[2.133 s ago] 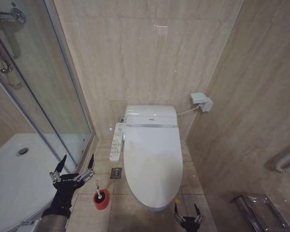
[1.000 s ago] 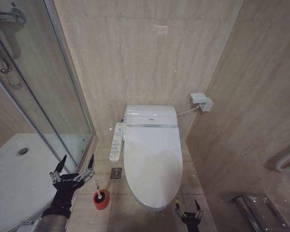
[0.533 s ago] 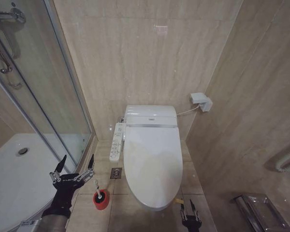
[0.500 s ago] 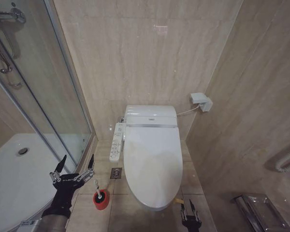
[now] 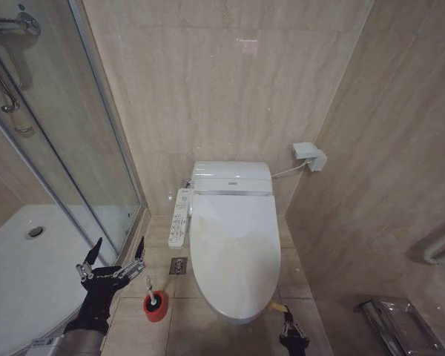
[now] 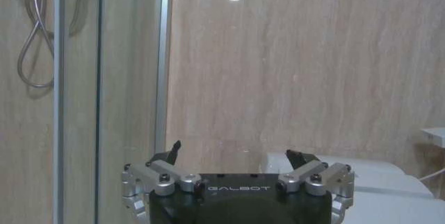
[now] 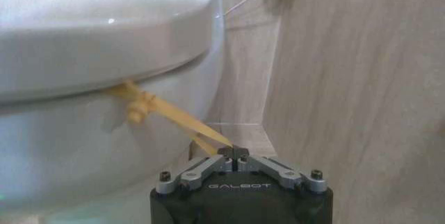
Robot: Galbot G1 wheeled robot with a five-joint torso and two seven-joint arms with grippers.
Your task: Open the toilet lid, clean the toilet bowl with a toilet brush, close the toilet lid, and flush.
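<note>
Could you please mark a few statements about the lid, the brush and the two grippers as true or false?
1. The lid is shut over the bowl. True.
2. The right gripper is open and clear of everything. False: its fingers are pinched shut on the yellow tag at the lid's front edge.
3. The brush stands in its red holder on the floor. True.
4. The left gripper is holding the brush. False: it is open, hovering beside the brush without touching it.
5. The control panel sits on the side of the bowl nearer the shower glass. True.
</note>
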